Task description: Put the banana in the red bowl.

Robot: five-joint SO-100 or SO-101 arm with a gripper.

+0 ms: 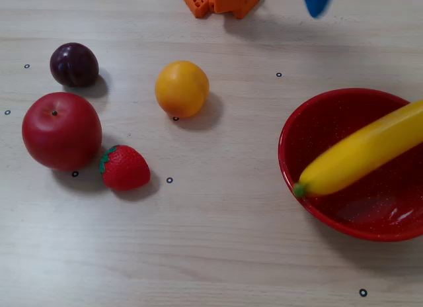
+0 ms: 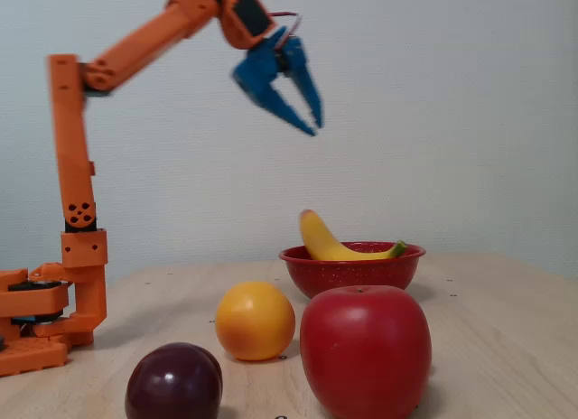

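Observation:
The yellow banana (image 1: 362, 151) lies inside the red bowl (image 1: 310, 201), its green tip resting over the near-left rim. From the side, the banana (image 2: 327, 243) curves up out of the red bowl (image 2: 352, 273). My blue gripper (image 2: 313, 127) hangs open high above the table, up and to the left of the bowl, with nothing between its fingers. In the top-down fixed view only a blue fingertip (image 1: 317, 1) shows at the upper edge.
A red apple (image 1: 61, 130), a strawberry (image 1: 124, 167), a dark plum (image 1: 74, 64) and a round orange fruit (image 1: 182, 88) sit on the left half of the wooden table. The orange arm base (image 2: 45, 320) stands at the far left.

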